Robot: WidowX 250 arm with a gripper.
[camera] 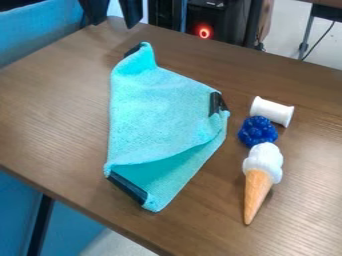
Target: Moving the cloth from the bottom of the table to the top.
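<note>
Currently | gripper (115, 23): released, fingers apart, top edge of view, left of centre | cloth (157, 112): mid-desk (53, 115), rumpled, partly folded, dark pieces (216, 103) (probably clips) at edges | right of cloth, in a row: spool (272, 111), blue lump (258, 131), ice-cream cone (262, 170) lying nearest camera.

Robot's jaws were black. Two matching pieces made them up, each a solid, slab-like form, broad above and tapering to a narrow, blunt tip. Side edges ran fairly straight. Surface looked dark and plain; finer detail was too small to tell.
</note>
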